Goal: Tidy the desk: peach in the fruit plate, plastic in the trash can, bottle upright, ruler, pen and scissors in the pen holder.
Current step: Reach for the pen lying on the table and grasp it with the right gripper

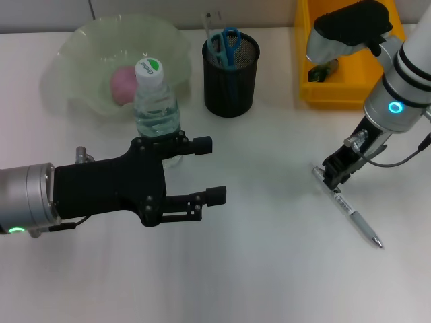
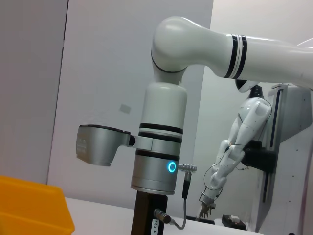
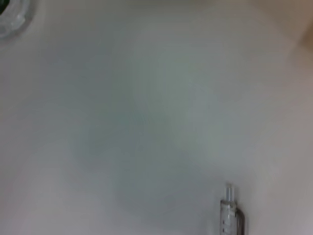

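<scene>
White surface [image 1: 256, 269] carries the whole job in the head view. The pen [image 1: 353, 217] lies flat on it at the robot's right, and the right hand [image 1: 335, 176] is down over the pen's upper end; whether its fingers are wide or closed cannot be told. The left hand [image 1: 205, 169] hangs with fingers spread wide just in front of the upright bottle [image 1: 156, 101], holding nothing. The peach [image 1: 122, 85] sits in the fruit plate [image 1: 81, 47], and the scissors [image 1: 227, 46] stand in the pen holder [image 1: 231, 84]. The yellow bin [image 1: 350, 81] stands behind the right arm.

Left wrist view: the right arm [image 2: 159, 156] and a corner of the bin appear.

Right wrist view: the pen's upper end shows at the frame edge, on bare surface.

Risks, by judgement: a grip so near the pen's end could let it swing or slip during the lift. The left hand, this close, could topple the bottle if it swings.
</scene>
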Controlling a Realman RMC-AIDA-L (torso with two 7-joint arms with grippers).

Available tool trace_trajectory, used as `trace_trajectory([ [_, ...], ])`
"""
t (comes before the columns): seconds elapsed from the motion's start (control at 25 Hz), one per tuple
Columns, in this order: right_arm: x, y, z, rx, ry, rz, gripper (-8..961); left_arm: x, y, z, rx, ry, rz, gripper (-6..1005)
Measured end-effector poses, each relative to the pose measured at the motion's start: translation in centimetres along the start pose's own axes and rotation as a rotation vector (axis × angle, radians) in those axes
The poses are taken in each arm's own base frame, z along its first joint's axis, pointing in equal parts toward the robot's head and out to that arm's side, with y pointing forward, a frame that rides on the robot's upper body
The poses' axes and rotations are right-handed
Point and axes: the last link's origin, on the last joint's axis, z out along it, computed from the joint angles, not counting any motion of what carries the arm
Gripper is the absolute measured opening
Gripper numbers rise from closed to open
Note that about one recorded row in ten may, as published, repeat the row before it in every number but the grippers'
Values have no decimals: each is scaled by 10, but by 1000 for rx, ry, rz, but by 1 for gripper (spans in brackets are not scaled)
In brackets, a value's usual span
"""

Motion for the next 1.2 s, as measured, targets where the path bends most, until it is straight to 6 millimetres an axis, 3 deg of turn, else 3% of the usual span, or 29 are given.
trace_trajectory([
  [0.28,1,3,3,3,20,-13,303,0,0,0,0,1,-1,786],
  [1.2,2,6,14,-16,20,-4,330,1,0,1,4,8,0,786],
])
